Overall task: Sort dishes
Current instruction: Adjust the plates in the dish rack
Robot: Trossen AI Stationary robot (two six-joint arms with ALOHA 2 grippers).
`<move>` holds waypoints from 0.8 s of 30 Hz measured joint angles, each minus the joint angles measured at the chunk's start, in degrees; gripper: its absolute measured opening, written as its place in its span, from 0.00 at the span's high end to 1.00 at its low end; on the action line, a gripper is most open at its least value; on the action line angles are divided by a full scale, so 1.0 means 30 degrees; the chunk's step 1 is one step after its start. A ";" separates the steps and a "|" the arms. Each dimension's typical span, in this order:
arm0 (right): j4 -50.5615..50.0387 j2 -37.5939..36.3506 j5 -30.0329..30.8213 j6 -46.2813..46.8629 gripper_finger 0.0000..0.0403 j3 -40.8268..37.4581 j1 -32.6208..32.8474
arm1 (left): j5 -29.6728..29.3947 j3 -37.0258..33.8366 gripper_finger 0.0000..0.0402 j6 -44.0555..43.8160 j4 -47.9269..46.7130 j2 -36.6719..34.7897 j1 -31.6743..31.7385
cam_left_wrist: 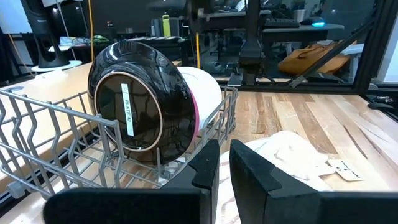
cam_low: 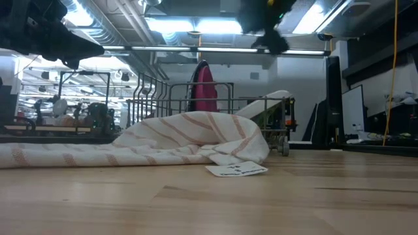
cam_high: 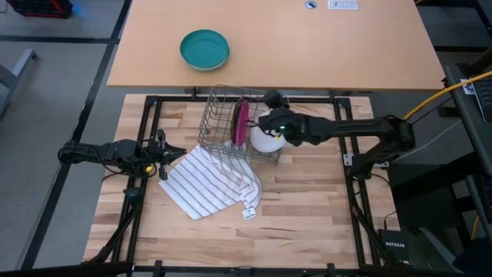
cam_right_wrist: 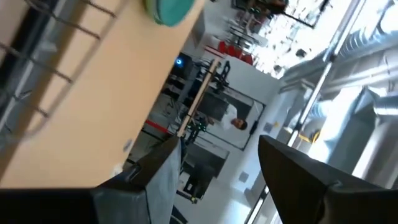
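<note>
Inside wire rack (cam_high: pixel 219 127): glossy round plates (cam_left_wrist: pixel 140 102) on edge; right gripper (cam_right_wrist: pixel 217 158) wide, left gripper (cam_left_wrist: pixel 224 165) narrow, empty.

A teal bowl (cam_high: pixel 204 49) sits on the far, paler surface (cam_high: pixel 346 54). A wire rack (cam_high: pixel 219 123) stands mid near surface. A striped cloth (cam_high: pixel 207 183) lies against the rack's near side.

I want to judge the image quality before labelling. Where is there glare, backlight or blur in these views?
Low view: ceiling lights glare behind the wire rack, so the pink plate is backlit; the near table is soft. Left wrist view: the dark plate carries shiny reflections. Right wrist view: bright glare in the room beyond, the teal bowl blurred. High view: even light.
</note>
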 joint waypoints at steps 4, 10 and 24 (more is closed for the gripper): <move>-0.2659 -0.2518 0.0076 0.1851 0.46 0.0015 0.0241 | 0.0000 0.0000 0.92 -0.0006 0.0000 -0.0006 0.0000; -1.1696 -0.6978 -0.6543 1.1563 0.46 0.0022 -0.0088 | 0.0007 -0.0007 0.92 0.0001 0.0012 0.0000 -0.0006; -1.6645 -0.8618 -1.5901 1.6833 0.46 -0.2574 -0.0947 | -0.0002 -0.0007 0.92 -0.0186 0.0124 -0.0001 -0.0003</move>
